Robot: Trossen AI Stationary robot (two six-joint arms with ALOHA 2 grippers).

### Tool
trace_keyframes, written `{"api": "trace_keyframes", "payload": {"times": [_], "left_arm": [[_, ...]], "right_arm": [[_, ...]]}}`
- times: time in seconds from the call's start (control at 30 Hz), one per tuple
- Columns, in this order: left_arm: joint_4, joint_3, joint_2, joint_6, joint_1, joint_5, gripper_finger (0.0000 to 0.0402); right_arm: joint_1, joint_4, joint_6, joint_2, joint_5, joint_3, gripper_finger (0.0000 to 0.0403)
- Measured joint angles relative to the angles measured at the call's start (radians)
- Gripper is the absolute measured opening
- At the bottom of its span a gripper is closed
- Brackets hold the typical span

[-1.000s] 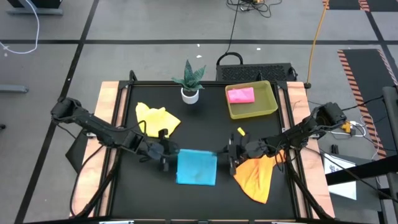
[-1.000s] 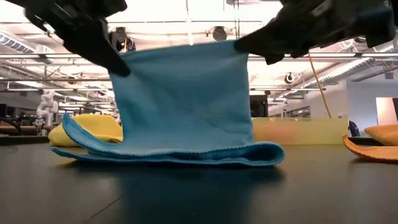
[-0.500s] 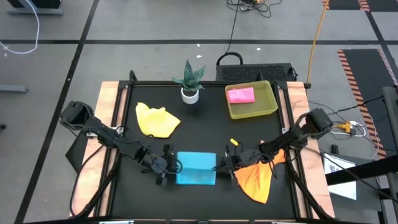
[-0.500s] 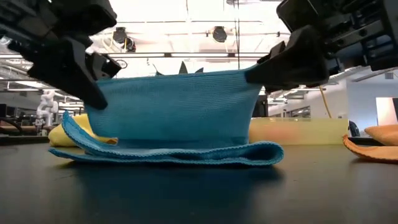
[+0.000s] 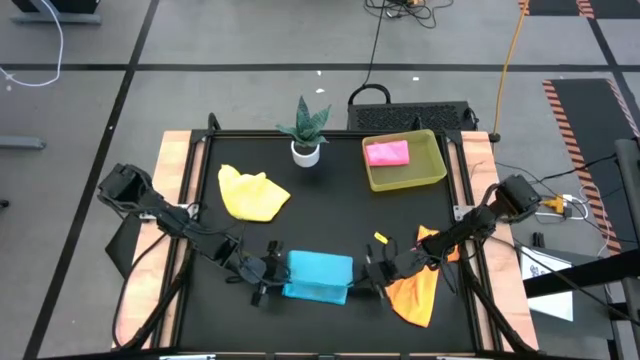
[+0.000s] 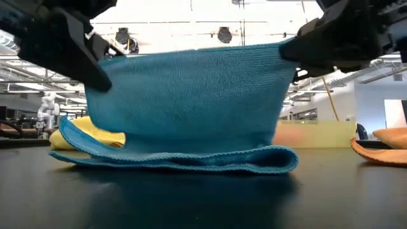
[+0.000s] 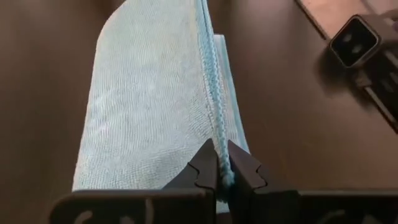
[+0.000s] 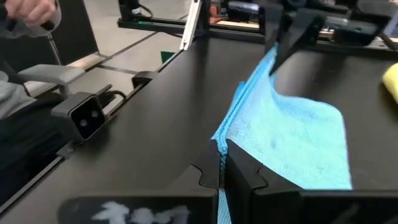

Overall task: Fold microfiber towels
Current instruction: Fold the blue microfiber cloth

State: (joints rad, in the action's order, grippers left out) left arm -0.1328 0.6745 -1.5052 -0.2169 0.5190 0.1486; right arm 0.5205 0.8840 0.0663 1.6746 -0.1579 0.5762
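Note:
The light blue towel lies near the table's front edge, between my two grippers. Its lower layer rests flat on the table, and its upper layer stands up from it like a wall. My left gripper is shut on the raised edge's left end, my right gripper on its right end. The yellow towel lies crumpled at the far left. The orange towel lies under my right arm. The pink towel sits folded in the tray. My left gripper pinches the blue towel's hemmed upper edge between its two fingers, at the left corner, slanting down from the table's left. My right gripper pinches the same edge at the right corner, nearly level from the right. Between them the edge runs almost straight, lifted clear.
A small potted plant stands at the far middle, left of the yellow-green tray. A small yellow piece lies on the black mat behind my right gripper. A camera block sits at the near edge, close to the towel.
Both grippers have gone toward the table's near edge and down, still shut on the blue towel's raised edge. That edge has come over the lower layer, which stayed flat on the table, so the towel looks shorter from above.

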Motion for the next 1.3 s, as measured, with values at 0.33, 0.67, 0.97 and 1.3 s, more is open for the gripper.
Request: {"api": "trace_keyframes", "payload": {"times": [0.33,0.67,0.97,1.3], "left_arm": [[0.003,0.0,-0.09,0.029,0.001,0.023,0.0015],[0.085,-0.001,0.03,0.29,0.012,0.278,0.001],[0.107,-0.001,-0.011,0.354,0.037,0.293,0.0005],[0.039,-0.004,-0.112,0.268,0.082,0.219,0.0028]], "right_arm": [[0.008,0.065,0.004,0.066,-0.003,0.0,0.0],[0.018,0.156,0.001,0.112,-0.005,0.028,0.0],[0.031,0.13,0.025,0.204,-0.004,0.086,0.0],[0.034,0.119,0.028,0.31,0.026,0.129,0.001]]}}
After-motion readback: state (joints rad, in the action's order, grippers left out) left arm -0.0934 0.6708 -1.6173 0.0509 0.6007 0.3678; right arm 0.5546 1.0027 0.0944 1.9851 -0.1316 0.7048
